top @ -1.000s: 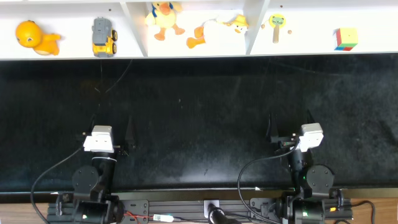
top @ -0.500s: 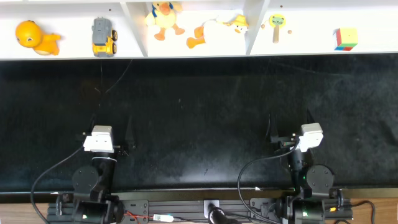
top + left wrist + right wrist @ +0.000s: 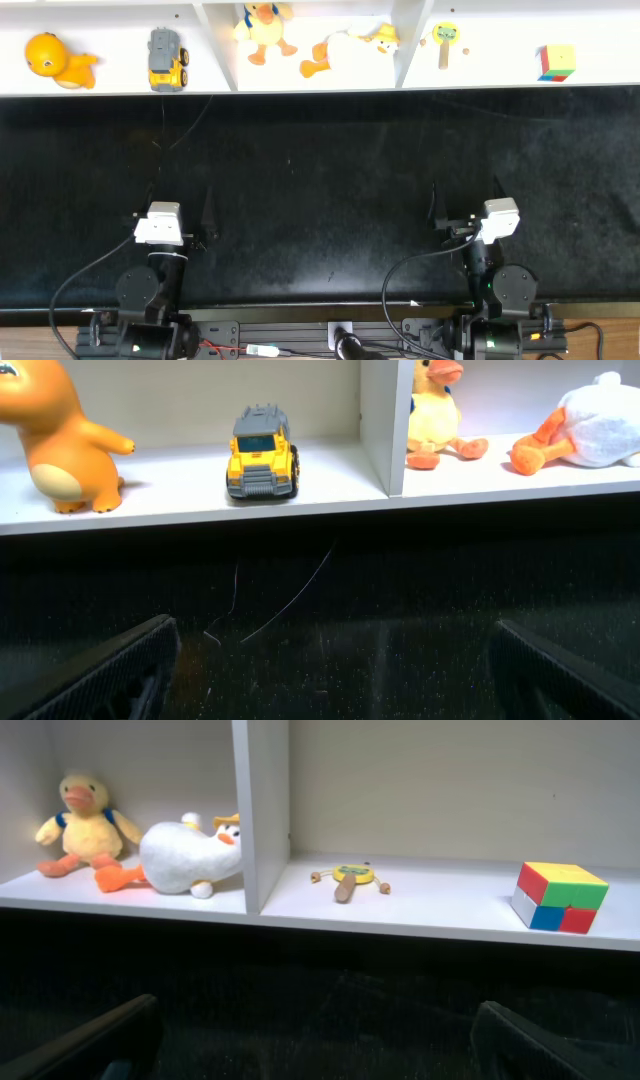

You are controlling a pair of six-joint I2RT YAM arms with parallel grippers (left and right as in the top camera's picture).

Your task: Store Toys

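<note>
The toys all sit in a white shelf (image 3: 320,82) along the far edge. From left to right: an orange figure (image 3: 58,58), a yellow truck (image 3: 167,58), a yellow duck plush (image 3: 264,28), a white duck plush (image 3: 345,48), a small wooden rattle (image 3: 445,42) and a colour cube (image 3: 557,62). My left gripper (image 3: 180,208) rests near its base, open and empty. The truck (image 3: 263,452) and orange figure (image 3: 55,438) lie far ahead of it. My right gripper (image 3: 465,202) is likewise open and empty, with the rattle (image 3: 348,880) and cube (image 3: 558,897) far ahead.
A black mat (image 3: 320,190) covers the table between the arms and the shelf. White dividers (image 3: 385,420) (image 3: 265,810) split the shelf into compartments. Cables trail at the arm bases along the near edge.
</note>
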